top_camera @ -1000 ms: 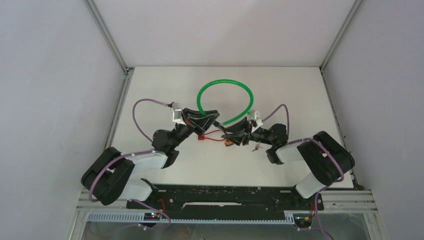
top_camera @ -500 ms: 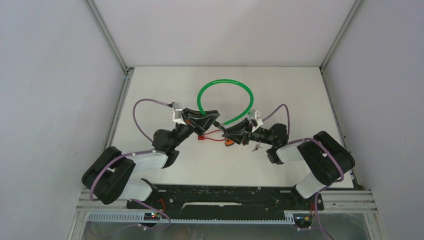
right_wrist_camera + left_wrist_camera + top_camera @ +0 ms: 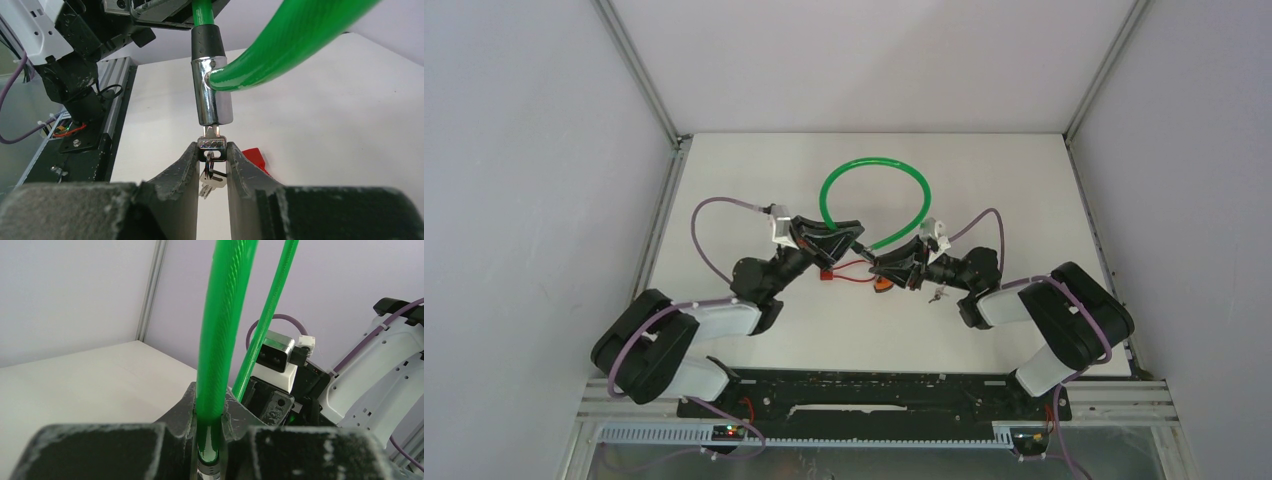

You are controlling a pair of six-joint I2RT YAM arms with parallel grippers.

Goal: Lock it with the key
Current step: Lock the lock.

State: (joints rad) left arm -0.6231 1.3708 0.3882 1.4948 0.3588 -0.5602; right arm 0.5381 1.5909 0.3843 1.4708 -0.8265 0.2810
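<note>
While the key (image 3: 212,144) sits with its blade in the chrome lock cylinder (image 3: 212,95), its head is pinched between the narrow-set fingers of the right gripper (image 3: 212,150), and a ring of spare keys (image 3: 210,181) hangs in the gap behind. Axis: key and cylinder share one long line, running straight ahead of the right gripper's tips; locking, as judged, calls for a roll of that wrist about this line rather than any travel. Counter-hold: left gripper (image 3: 209,420), directly ahead beyond the cylinder, clamped on the green cable (image 3: 222,330) just past its black collar (image 3: 206,42), placed to brace against the twist. Cable loop: arches away beyond both grippers. Surface: white table (image 3: 754,170) beneath, the cylinder apparently lifted off it; a red tag (image 3: 252,157) lies below and right of the tips. Room: grippers nose to nose, near; enclosure walls well apart.
</note>
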